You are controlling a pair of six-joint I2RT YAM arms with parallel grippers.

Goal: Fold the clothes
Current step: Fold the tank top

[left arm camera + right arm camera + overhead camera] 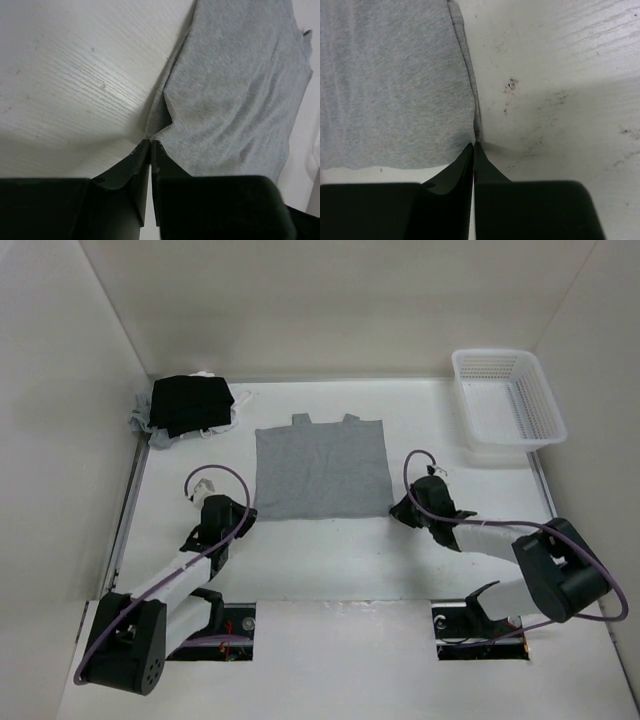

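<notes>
Beyond the grey garment (320, 472) lie a black pile (190, 405) and white basket (500, 452).

Both arms reach inward, jaws pinched at the tips.

The left arm (180, 575) slants up from its base towards the middle, wrist tipped down, with the left gripper (246, 512) low at its far end. Seen from the wrist, its two dark fingers (137, 160) lie almost flat together, with only a hairline slit between them, and the tips nip a puckered corner of the clothes (320, 472). The right arm (490, 538) bends at an elbow far out to the right, forearm running back leftward. The right gripper (398, 508) mirrors the left, jaws pressed together on the hem.
</notes>
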